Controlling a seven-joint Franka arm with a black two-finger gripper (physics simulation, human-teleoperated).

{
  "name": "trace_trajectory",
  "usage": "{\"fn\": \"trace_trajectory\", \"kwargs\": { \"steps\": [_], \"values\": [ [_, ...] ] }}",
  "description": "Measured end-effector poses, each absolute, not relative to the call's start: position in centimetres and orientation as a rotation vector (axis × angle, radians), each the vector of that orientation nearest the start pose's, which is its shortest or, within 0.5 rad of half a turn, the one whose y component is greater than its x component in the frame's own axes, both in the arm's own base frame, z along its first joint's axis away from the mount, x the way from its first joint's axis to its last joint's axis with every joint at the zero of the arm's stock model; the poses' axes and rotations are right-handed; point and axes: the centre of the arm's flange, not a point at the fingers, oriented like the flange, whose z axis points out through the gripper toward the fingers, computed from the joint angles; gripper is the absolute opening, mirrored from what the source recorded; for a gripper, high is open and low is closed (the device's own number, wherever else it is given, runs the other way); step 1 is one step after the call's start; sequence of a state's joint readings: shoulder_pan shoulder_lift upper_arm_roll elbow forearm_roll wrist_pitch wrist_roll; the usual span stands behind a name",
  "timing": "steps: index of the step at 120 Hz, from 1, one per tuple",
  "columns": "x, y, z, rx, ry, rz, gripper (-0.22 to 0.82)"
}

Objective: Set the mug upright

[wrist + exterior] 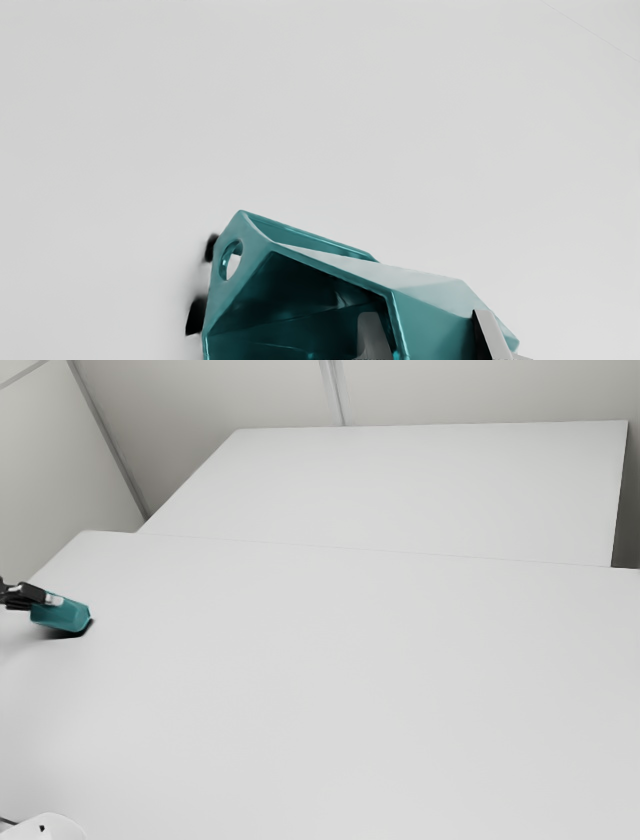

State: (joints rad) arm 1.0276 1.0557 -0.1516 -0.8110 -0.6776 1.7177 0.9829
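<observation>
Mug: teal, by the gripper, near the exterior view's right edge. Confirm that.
The side is wrong: the exterior view shows the mug near its left edge. It is teal and by the gripper, as you say.

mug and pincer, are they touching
Cannot tell: the wrist view shows the pincer straddling the wall of the mug, but neither contact nor gap shows plainly on either side.

the mug [66,619] is at the table's [350,690] end toward the exterior view's left, the gripper [50,600] at it; a flat panel [400,480] lies behind the table.
</observation>
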Motion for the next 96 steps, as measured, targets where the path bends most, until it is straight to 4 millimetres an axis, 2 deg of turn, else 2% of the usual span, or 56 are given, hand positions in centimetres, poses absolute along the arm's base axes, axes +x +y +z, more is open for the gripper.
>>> {"fn": "trace_trajectory", "kwargs": {
  "steps": [8,19,43,64,72,80,84,96],
  "values": [
    [50.8,60.1,29.8,2.457,0.142,0.75,-0.06],
    [51.3,59.6,30.0,2.434,0.132,0.761,-0.14],
    [53.3,57.8,31.4,2.381,0.081,0.802,-0.17],
    [56.1,55.1,34.3,2.351,0.0,0.836,-0.18],
    [57.9,53.0,36.5,2.361,-0.057,0.834,-0.18],
    [59.9,49.9,39.2,2.378,-0.13,0.818,-0.18],
    [60.9,48.1,40.5,2.389,-0.17,0.802,-0.18],
    [63.5,40.4,45.2,2.462,-0.319,0.693,-0.18]
  ]
}}
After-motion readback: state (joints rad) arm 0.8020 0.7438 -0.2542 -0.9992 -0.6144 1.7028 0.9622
